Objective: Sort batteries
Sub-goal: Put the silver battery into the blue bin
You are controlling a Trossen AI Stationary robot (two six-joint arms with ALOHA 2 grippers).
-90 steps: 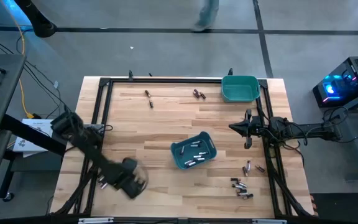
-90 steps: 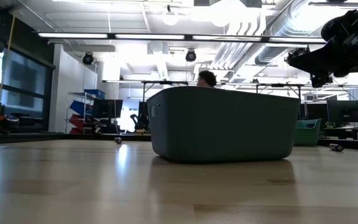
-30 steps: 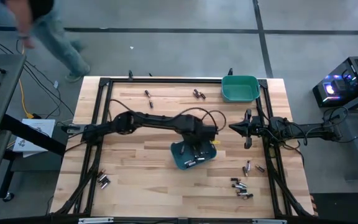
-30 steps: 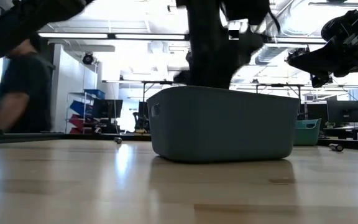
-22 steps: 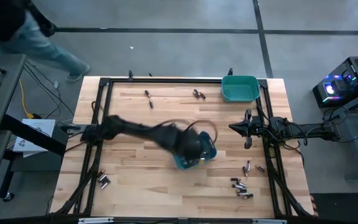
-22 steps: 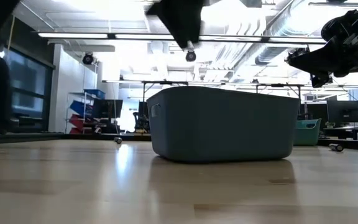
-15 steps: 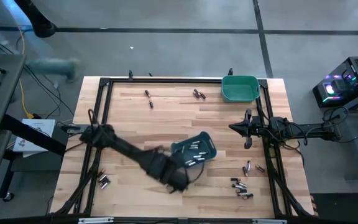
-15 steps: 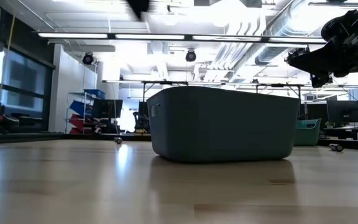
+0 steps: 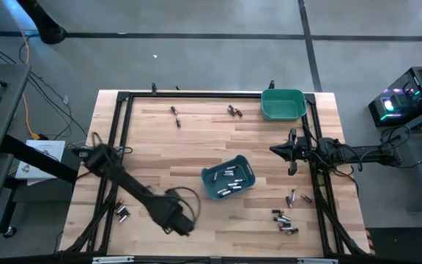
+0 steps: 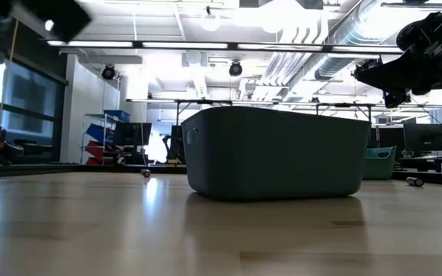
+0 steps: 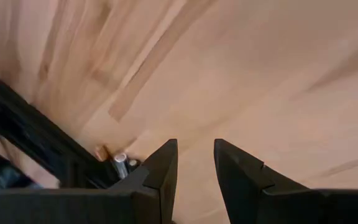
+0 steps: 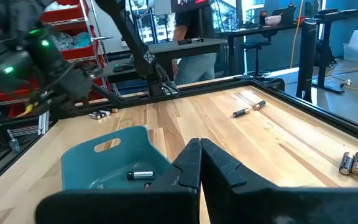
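Note:
The batteries lie scattered in the high view: several inside the teal bin [image 9: 228,178], a small group by the near left frame [image 9: 121,213], some near the far edge [image 9: 233,111], and more at the near right [image 9: 284,221]. My left gripper [image 9: 182,224] hangs open over bare wood near the near edge, left of the teal bin and right of the near-left group. In its wrist view the open fingers [image 11: 194,163] hold nothing, and those batteries [image 11: 120,163] lie beside the black frame. My right gripper [image 9: 275,150] is shut and empty, raised right of the bin.
A green bin [image 9: 283,104] stands at the far right corner. A black metal frame [image 9: 116,147] runs around the tabletop. In the low view the teal bin [image 10: 275,153] fills the middle, with my right gripper [image 10: 363,73] high at the right.
My left arm has swung quickly from above the teal bin toward the table's near edge and left, ending over bare wood left of the bin. A person beyond the far left corner has walked out of view. The right arm has kept still.

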